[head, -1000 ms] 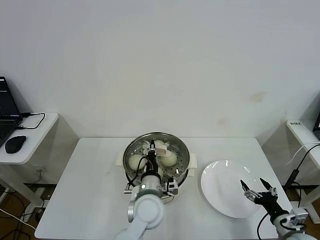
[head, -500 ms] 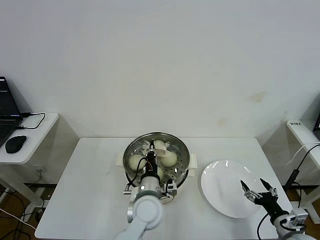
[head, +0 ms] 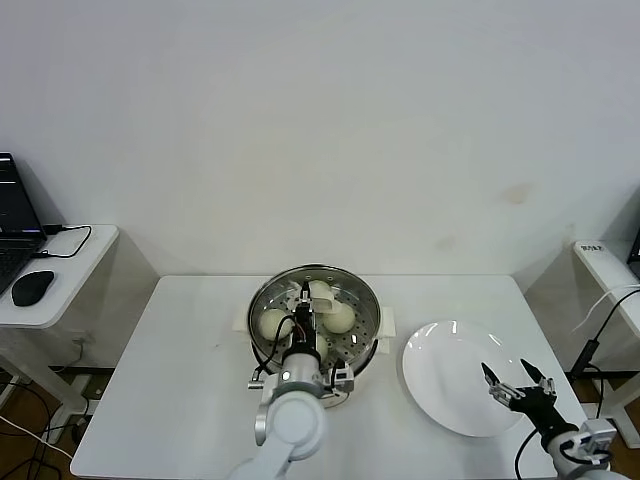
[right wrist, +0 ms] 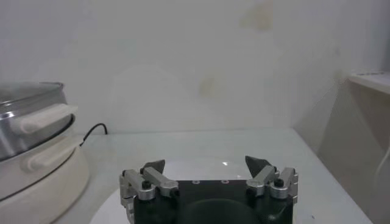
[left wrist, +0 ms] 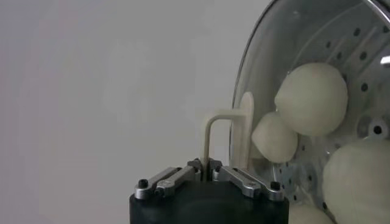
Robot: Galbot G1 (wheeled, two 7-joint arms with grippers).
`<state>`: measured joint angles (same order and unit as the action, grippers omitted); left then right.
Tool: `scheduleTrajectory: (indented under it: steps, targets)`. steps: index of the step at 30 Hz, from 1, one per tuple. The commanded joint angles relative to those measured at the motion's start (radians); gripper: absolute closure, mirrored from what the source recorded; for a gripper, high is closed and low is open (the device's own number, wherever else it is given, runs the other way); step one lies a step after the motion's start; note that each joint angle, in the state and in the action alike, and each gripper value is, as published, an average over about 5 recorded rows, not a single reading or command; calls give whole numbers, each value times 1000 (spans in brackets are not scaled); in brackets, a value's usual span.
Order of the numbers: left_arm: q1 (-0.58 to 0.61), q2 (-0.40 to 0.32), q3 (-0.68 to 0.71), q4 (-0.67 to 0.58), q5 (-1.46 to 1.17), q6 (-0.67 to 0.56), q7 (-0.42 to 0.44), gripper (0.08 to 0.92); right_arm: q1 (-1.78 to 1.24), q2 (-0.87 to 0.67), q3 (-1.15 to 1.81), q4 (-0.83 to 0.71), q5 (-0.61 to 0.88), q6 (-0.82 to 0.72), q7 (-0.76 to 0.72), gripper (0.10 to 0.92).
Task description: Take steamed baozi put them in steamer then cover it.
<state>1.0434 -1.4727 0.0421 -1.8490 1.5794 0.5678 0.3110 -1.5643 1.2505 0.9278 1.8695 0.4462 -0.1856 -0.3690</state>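
White counter point(head: 180, 380) against a pale wall. Steamer point(head: 263, 300) at the middle of the counter, toward its far edge, with steamed baozi point(head: 273, 323) inside under the glass cover point(head: 350, 290). White plate point(head: 440, 385) near the right edge. Left claw point(head: 303, 305) above the steamer, clamped on the cover's cream handle point(left wrist: 234, 137). Right claw point(head: 517, 378) over the plate's near rim, fingers wide apart, holding nothing.
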Motion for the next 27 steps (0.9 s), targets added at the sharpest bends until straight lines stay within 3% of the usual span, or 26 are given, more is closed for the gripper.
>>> scheduleTrajectory:
  steps: [1, 10, 27]
  targets:
    - [4, 2, -1, -1, -3, -12, -9, 864, 0, 0, 1, 0, -1, 1, -1, 203]
    - [13, 2, 1, -28, -1, -17, 20, 825, -1, 1, 1, -1, -2, 2, -1, 203]
    - [45, 24, -10, -112, -9, -17, 67, 340, -2, -5, 6, -5, -4, 1, -7, 203]
